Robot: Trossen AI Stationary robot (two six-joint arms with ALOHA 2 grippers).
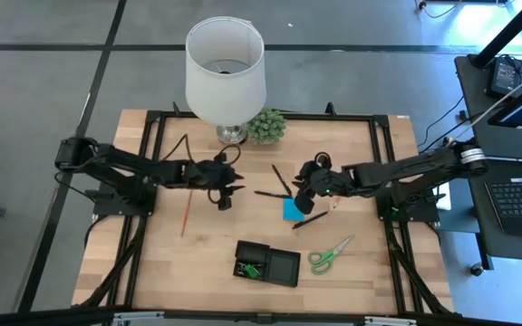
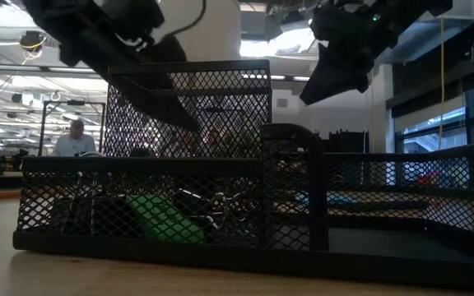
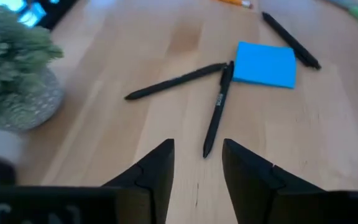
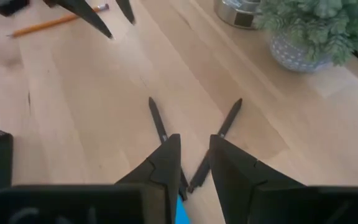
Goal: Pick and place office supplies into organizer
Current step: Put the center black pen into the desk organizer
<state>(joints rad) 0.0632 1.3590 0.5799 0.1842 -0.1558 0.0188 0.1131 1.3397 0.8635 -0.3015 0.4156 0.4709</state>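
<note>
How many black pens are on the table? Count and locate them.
3. One pen runs from the blue pad toward the plant, one toward the left gripper, one along the pad's front edge. The arms may hide more.

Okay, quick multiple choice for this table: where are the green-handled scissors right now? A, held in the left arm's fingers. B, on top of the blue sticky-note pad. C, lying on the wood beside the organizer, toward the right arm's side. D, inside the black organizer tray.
C: in the high view the scissors lie flat on the bare wood just beside the organizer, apart from the blue sticky-note pad and from both arms.
</note>
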